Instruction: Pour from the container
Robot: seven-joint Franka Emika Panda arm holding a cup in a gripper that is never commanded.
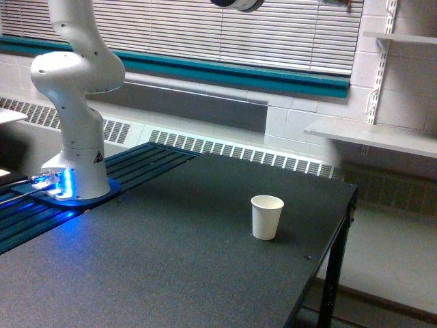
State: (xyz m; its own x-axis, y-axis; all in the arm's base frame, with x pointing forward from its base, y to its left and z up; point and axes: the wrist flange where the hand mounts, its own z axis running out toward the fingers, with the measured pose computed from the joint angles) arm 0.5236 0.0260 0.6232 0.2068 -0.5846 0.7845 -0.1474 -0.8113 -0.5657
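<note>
White paper cup (pixel 267 216) stands upright on the dark bench (pixel 171 260), mouth up, long axis vertical, toward the exterior view's right. Robot arm (pixel 76 102) rises from its blue-lit base (pixel 65 186) at the exterior view's left and leaves the frame at the top. A dark-and-white piece (pixel 237 4) shows at the top edge, well above the cup. Claw state: cannot tell. Clear container barely visible at the top edge.
</note>
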